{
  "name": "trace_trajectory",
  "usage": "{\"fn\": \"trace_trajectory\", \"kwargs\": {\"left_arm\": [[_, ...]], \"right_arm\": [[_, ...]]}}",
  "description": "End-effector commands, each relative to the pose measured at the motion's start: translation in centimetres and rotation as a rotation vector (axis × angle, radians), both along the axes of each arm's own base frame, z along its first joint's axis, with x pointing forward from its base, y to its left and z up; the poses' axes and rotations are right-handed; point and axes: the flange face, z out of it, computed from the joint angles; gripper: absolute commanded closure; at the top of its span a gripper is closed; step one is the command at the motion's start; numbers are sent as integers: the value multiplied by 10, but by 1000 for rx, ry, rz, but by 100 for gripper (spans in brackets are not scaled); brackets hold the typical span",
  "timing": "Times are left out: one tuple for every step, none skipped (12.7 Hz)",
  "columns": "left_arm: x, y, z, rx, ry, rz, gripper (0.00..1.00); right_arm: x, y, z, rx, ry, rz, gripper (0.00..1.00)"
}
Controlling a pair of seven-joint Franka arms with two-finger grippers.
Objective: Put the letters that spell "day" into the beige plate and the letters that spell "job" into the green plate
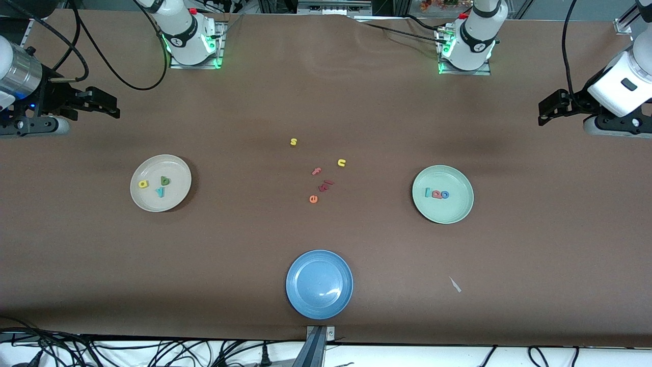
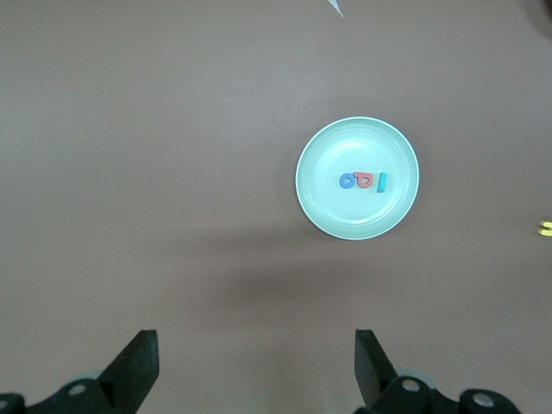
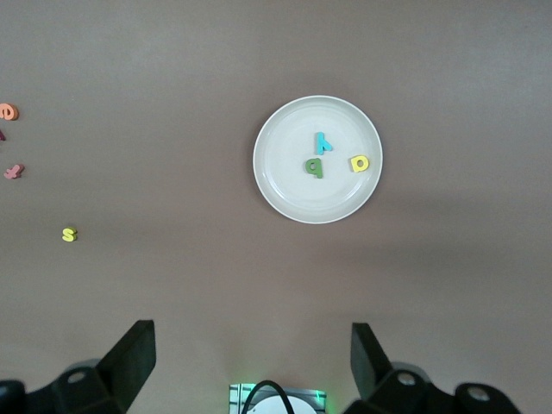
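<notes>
Below the left end effector, which is hanging high over the counter at its own arm's end with fingers spread wide and holding nothing, the green plate is sitting out ahead of the fingertips and off toward the middle of the counter. Three letters are lying in it in a tight row along one line, touching or nearly so: the light-blue j, the pink-red b and the blue o.

Over at the opposite end, the right end effector is likewise hanging spread and empty, and the beige plate is lying ahead of its fingertips, again toward the counter's middle. Inside it, the teal y, the dark green d and the yellow a are resting loosely, the first two close together and the third a little apart.

Farther out from both end effectors, between the two plates, the leftover letters are lying scattered: a yellow s, a yellow u, a pink f, an orange e and a small reddish pair too small to read. A blue plate is sitting empty, well apart.

Judging by this, both words are already sitting in their plates, so neither arm seems to be needing a further reach; both appear to be waiting.
</notes>
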Motion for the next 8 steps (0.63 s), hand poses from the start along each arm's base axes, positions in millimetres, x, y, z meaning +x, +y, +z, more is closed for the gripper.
{"fn": "trace_trajectory", "kwargs": {"left_arm": [[-6,2,5,12,4,-19,0],[-6,0,5,12,4,-22,0],[-6,-1,5,12,4,-23,0],[-6,-1,5,12,4,-23,0],[-6,0,4,12,6,-22,0],[-6,-1,5,13,4,-22,0],[-6,-1,5,16,4,-22,0],[-6,-2,5,17,4,-23,0]], "right_arm": [[1,-1,6,-11,-5,16,0],[2,-2,6,-11,-5,16,0],[1,-1,6,-11,-5,16,0],[1,0,6,-11,-5,17,0],[1,0,6,-11,-3,17,0],[1,0,6,-11,-5,17,0],[2,-1,5,-11,-3,16,0],[1,-1,6,-11,-3,17,0]]}}
